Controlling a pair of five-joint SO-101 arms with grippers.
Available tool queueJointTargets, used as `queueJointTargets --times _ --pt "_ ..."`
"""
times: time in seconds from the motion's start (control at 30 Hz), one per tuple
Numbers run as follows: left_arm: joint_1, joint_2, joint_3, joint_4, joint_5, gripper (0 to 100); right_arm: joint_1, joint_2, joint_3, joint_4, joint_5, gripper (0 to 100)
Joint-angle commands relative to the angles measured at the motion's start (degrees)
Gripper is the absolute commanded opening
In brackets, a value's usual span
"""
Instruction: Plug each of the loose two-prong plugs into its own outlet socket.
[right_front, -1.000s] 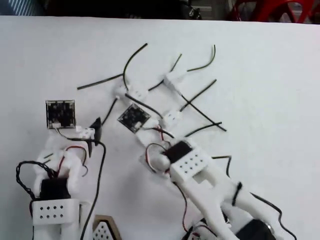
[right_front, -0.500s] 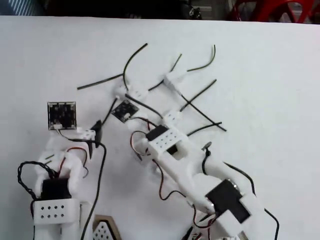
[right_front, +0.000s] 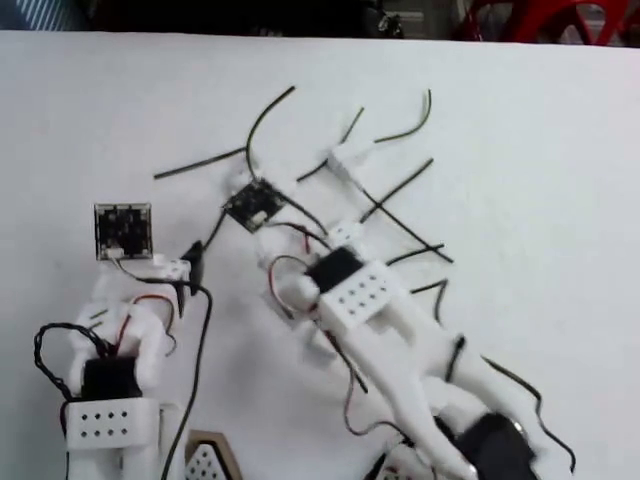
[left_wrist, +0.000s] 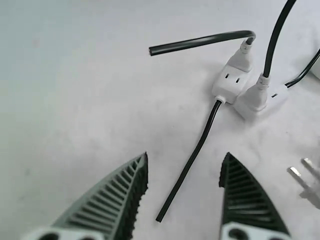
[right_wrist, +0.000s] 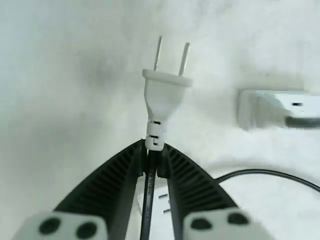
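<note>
The white tabletop (right_front: 540, 150) carries short black cords (right_front: 200, 165) scattered about its middle, several crossing one another. A white outlet socket (left_wrist: 230, 80) lies flat, slots facing up.

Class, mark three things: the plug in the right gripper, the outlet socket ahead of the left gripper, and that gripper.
plug (right_wrist: 162, 95), right wrist view, white body.
outlet socket (left_wrist: 230, 82), left wrist view, slotted face.
left gripper (left_wrist: 185, 156), left wrist view, midway between fingertips.
</note>
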Motion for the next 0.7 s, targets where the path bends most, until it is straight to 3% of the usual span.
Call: queueJointTargets --times 0.0,0.13,0.27,0.43,0.67 --pt "-0.31 -0.84 -0.18 -1.23 -0.70 24 4.35 -12.44 -1.49 5.58 -0.62 1.7" --pt "-0.40 -0.84 -0.18 -1.23 -0.70 24 13.14 -23.08 -1.49 7.96 -2.20 1.7" --pt "-0.40 -0.84 -0.18 -1.23 -0.70 24 21.49 -30.73 0.00 7.87 -13.45 1.7" --pt "-0.40 -0.84 -0.18 -1.23 -2.73 24 24.57 -37.32 7.03 7.43 -18.29 1.7" --pt "-0.40 -0.84 -0.18 -1.23 -3.25 24 28.97 -42.86 19.34 -3.91 -18.73 1.7"
